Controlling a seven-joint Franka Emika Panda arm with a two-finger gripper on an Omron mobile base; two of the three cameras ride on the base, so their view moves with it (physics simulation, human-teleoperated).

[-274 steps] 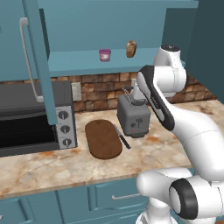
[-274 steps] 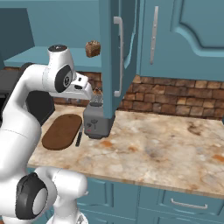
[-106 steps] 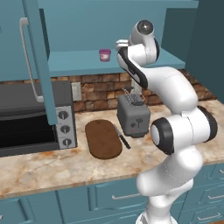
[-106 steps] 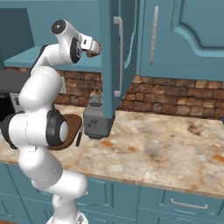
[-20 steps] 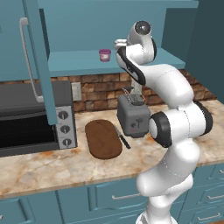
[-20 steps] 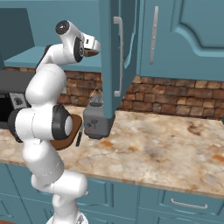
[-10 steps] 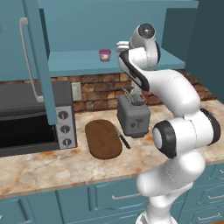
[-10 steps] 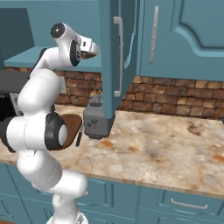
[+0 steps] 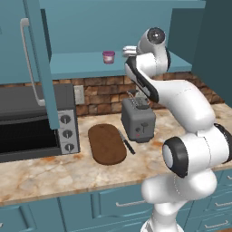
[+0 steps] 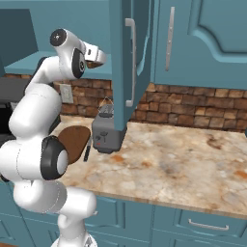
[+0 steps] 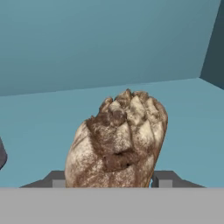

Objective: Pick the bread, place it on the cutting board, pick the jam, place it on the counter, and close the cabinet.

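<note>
- Hand view: we see the bread (image 11: 117, 142) dead center, low in the frame, sitting between the two dark fingertips (image 11: 164, 178) at the bottom edge. Looks like the gripper (image 11: 109, 181) is clamped on the bread, one tip on each side, teal shelf floor behind it.
- Left base view: the arm reaches up to the open cabinet (image 9: 90, 59) in the upper half of the frame, w/ the hand at the shelf, upper center. The jam (image 9: 108, 56) sits on that shelf just left of the hand, not touching.
- The cutting board (image 9: 106, 143) lies flat on the counter (image 9: 59, 172), center of the frame, between the microwave (image 9: 31, 122) on the left and the toaster (image 9: 138, 121) on the right. A knife (image 9: 126, 142) lies between board & toaster.
- Right base view: gripper (image 10: 96, 54) sits upper left, tan bread bit at its tip, just left of the open cabinet door (image 10: 124, 62). Toaster (image 10: 107, 132) below it, mid-left of the frame, board (image 10: 75, 141) to its left, partly behind the arm.
</note>
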